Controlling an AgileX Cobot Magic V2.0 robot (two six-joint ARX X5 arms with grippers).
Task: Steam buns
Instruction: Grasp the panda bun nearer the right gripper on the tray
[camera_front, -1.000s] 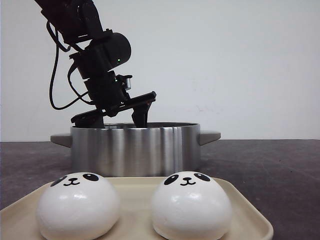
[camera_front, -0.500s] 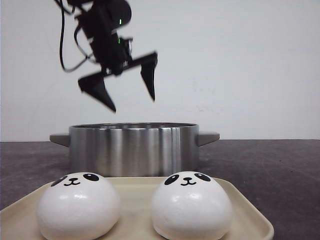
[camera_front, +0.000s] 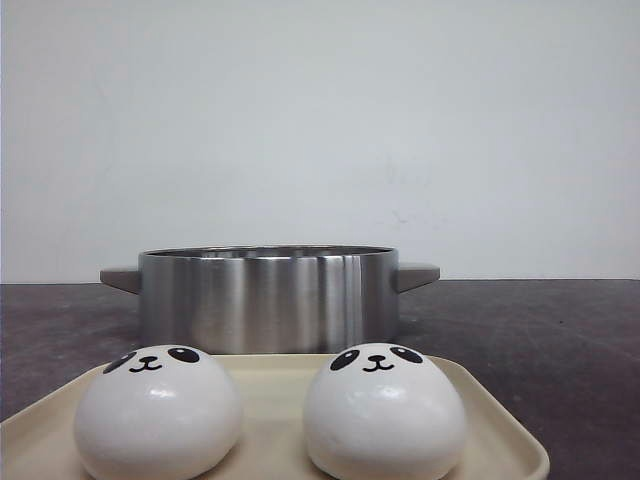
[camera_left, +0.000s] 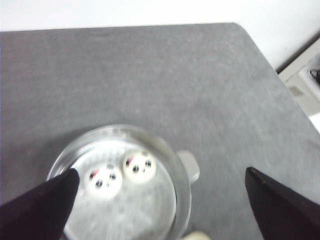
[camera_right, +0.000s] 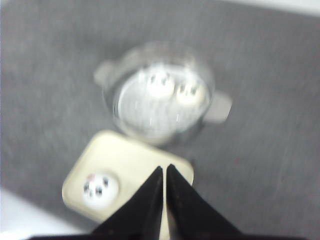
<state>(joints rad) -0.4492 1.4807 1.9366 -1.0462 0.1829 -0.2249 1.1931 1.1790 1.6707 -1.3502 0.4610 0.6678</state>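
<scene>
Two white panda-face buns (camera_front: 158, 410) (camera_front: 384, 408) sit side by side on a beige tray (camera_front: 500, 440) at the front. Behind it stands a steel pot (camera_front: 268, 298). No gripper shows in the front view. In the left wrist view my left gripper (camera_left: 161, 171) is open wide and empty, high above the pot (camera_left: 182, 190), which holds two buns (camera_left: 104, 180) (camera_left: 139, 166). In the right wrist view my right gripper (camera_right: 165, 167) is shut and empty, high over the tray (camera_right: 130, 155). One tray bun (camera_right: 100, 189) shows there; the fingers hide the other.
The pot has two side handles (camera_front: 418, 273). The dark grey tabletop (camera_front: 540, 340) surrounds pot and tray. The table's far right corner and a pale unit beyond it (camera_left: 305, 75) show in the left wrist view.
My left gripper rose open out of the pot, then went up out of the front view. The buns on the tray and the pot have not moved.
</scene>
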